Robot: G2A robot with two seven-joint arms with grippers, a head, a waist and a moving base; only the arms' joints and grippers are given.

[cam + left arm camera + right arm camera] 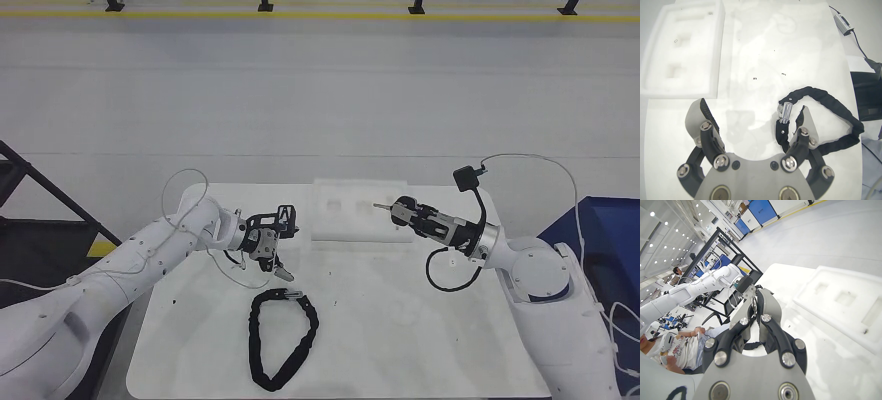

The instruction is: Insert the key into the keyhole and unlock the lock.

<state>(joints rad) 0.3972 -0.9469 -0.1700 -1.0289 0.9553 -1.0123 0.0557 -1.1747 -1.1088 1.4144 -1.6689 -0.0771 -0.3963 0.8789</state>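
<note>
Key (754,303) first: being pinched in the clenched right gripper (755,296), showing a thin metal tip past the fingertips, and hanging in the air over the end of the white foam tray (350,228) nearest that arm, likely standing off high and clear for want of a steadied target. Lying on the table (420,320) on the robot's side of the foam tray, closed into a loop: black-sleeved chain lock (256,335), carrying its chrome lock cylinder (786,112) at the part of the loop nearest the tray. Hanging just off the tray's near corner on the left arm's side, spread wide and gripping nothing: left gripper (753,109), held well above the table with the cylinder not yet between its fingers, seemingly lining up to clamp it and so stopping any wandering of the keyhole during insertion. Hard going on detail: seeing little of the key beyond a metal glint between the closed fingers, failing to make out any keyhole at the cylinder's end, losing a stretch of chain behind the left gripper's frame.
</note>
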